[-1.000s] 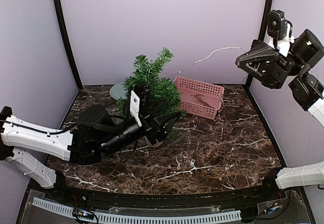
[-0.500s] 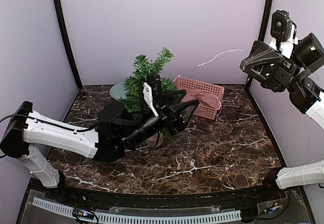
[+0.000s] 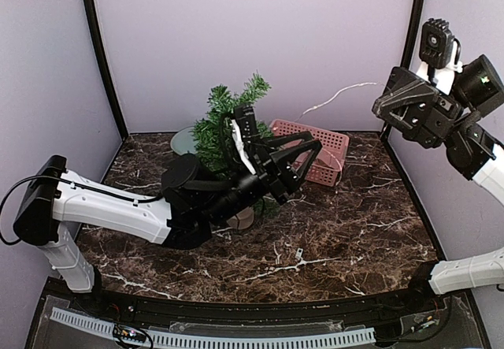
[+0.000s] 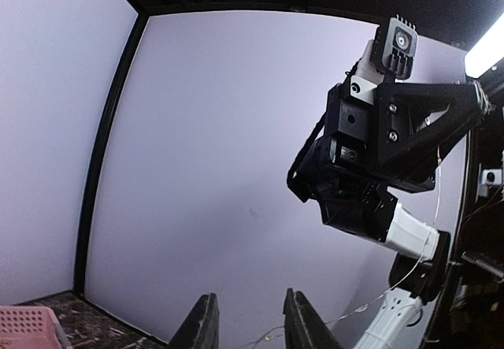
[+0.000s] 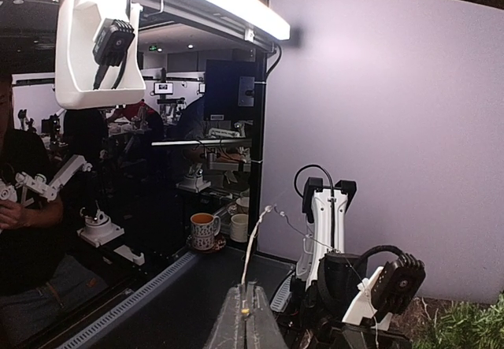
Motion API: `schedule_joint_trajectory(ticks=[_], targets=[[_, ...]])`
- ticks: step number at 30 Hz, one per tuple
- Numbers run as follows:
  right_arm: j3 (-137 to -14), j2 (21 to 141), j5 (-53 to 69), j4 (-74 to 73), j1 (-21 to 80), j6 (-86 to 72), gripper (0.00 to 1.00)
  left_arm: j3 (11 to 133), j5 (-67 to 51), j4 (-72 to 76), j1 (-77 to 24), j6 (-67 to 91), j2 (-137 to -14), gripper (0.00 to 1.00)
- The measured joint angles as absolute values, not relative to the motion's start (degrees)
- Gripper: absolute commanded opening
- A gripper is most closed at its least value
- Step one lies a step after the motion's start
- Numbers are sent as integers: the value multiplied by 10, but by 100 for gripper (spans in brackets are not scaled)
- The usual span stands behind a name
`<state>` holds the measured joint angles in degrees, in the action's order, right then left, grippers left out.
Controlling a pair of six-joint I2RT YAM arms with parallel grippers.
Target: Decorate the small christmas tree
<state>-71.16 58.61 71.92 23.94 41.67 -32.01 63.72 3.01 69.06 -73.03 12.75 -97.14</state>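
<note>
The small christmas tree [image 3: 228, 113] stands at the back centre, partly hidden behind my left arm; its needles also show in the right wrist view [image 5: 465, 325]. My left gripper [image 3: 313, 160] is open and empty, raised in front of the pink basket [image 3: 332, 141] and tilted upward; its fingers [image 4: 206, 325] point at the right side wall. My right gripper [image 3: 378, 101] is high at the right, shut on a thin light-string wire [image 3: 335, 94] that droops left toward the basket. The wire rises from the shut fingertips in the right wrist view [image 5: 256, 243] and crosses the left wrist view [image 4: 394, 286].
A pale round plate [image 3: 183, 138] lies behind the tree. A small metal clip [image 3: 299, 254] lies on the marble table [image 3: 354, 231]. The basket corner shows in the left wrist view [image 4: 24, 327]. Purple walls close in the back and sides.
My left arm has stretched right and lifted, carrying its open gripper from in front of the tree to the basket. My right gripper has shifted slightly right with the wire.
</note>
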Motion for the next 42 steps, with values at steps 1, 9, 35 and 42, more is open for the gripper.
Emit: schedule_joint_trajectory(ticks=[1, 9, 35, 42], targets=[[-711, 586, 719, 241, 417, -320, 0, 637, 28, 694, -730, 129, -974, 17], [-707, 580, 705, 217, 420, -302, 0, 637, 20, 698, -727, 118, -978, 0], [-702, 509, 478, -26, 399, -124, 0, 676, 294, 439, -722, -273, -799, 0], [-757, 573, 384, -12, 396, -103, 0, 715, 292, 187, -721, -191, -696, 0]])
